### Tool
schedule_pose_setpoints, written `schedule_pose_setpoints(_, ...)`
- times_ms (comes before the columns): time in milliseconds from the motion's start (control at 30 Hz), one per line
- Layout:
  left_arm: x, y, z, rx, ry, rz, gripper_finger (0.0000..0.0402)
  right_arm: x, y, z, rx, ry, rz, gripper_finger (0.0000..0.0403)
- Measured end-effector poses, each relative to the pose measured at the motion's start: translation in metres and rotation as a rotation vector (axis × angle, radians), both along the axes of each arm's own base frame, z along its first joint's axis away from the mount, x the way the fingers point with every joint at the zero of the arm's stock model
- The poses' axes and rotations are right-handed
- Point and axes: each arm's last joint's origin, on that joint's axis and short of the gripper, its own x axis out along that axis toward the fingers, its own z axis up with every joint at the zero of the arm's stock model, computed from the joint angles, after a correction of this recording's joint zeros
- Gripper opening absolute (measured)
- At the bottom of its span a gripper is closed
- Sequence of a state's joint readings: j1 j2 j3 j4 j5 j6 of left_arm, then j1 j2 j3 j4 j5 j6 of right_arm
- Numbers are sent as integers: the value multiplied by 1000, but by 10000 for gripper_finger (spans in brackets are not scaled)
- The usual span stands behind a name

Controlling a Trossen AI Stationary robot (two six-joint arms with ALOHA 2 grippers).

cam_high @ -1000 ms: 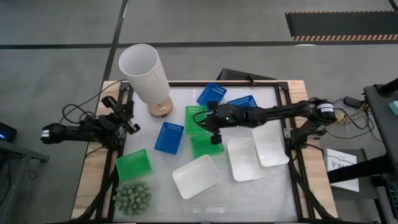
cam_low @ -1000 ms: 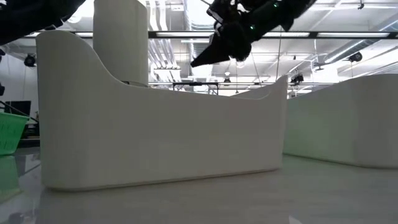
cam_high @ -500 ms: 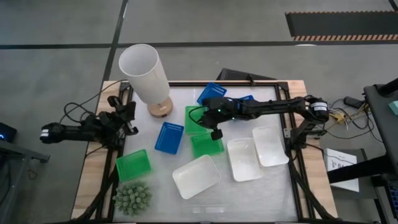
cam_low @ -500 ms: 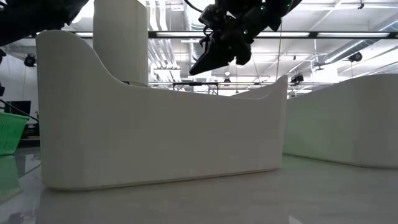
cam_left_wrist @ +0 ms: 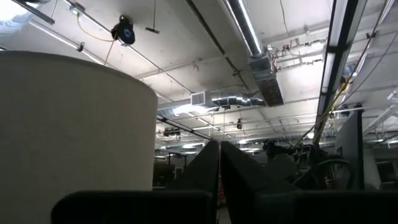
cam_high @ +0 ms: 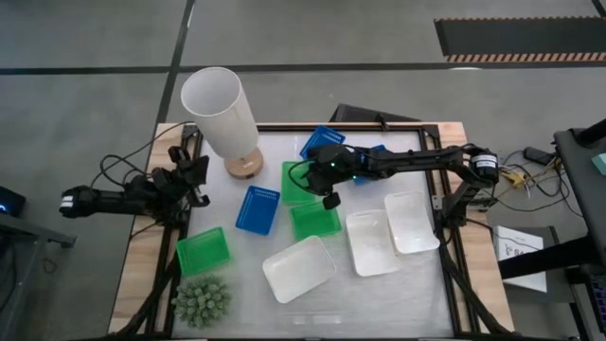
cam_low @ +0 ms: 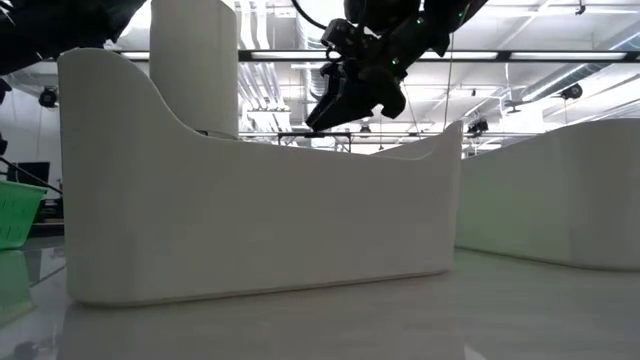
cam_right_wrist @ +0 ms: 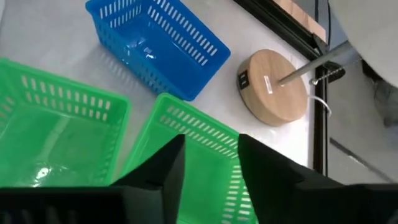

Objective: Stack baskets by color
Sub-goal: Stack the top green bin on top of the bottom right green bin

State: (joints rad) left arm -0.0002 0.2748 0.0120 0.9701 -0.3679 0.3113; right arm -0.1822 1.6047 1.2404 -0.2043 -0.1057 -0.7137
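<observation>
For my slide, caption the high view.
Right gripper open above two green baskets; left gripper parked at table edge.

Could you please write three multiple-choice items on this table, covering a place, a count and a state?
1. Where is the right gripper?
A. above the green baskets mid-table
B. over the plant
C. off the table

2. How many white baskets show in the high view?
A. one
B. three
C. five

3. How do the right gripper's fingers stand?
A. shut on a blue basket
B. apart, holding nothing
C. shut on the lamp

A: it hangs between two green baskets.
B: three white baskets lie near the front.
B: a gap shows between them.
</observation>
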Motion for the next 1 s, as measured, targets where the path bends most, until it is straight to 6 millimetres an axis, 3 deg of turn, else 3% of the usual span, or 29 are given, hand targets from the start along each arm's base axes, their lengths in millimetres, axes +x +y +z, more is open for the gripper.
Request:
schedule_pose_setpoints(200, -1, 0, 1, -58, -48, -57, 0, 4, -1, -11, -46, 30, 49, 185)
schedule_pose_setpoints(500, 1, -1, 0, -158, -86, -197, 0, 11, -1, -29, -30, 67, 79, 177)
schedule_pose_setpoints(1000, 13, -2, -5, -252, -69, -306, 0, 14, -1, -25, -20, 35, 146, 178)
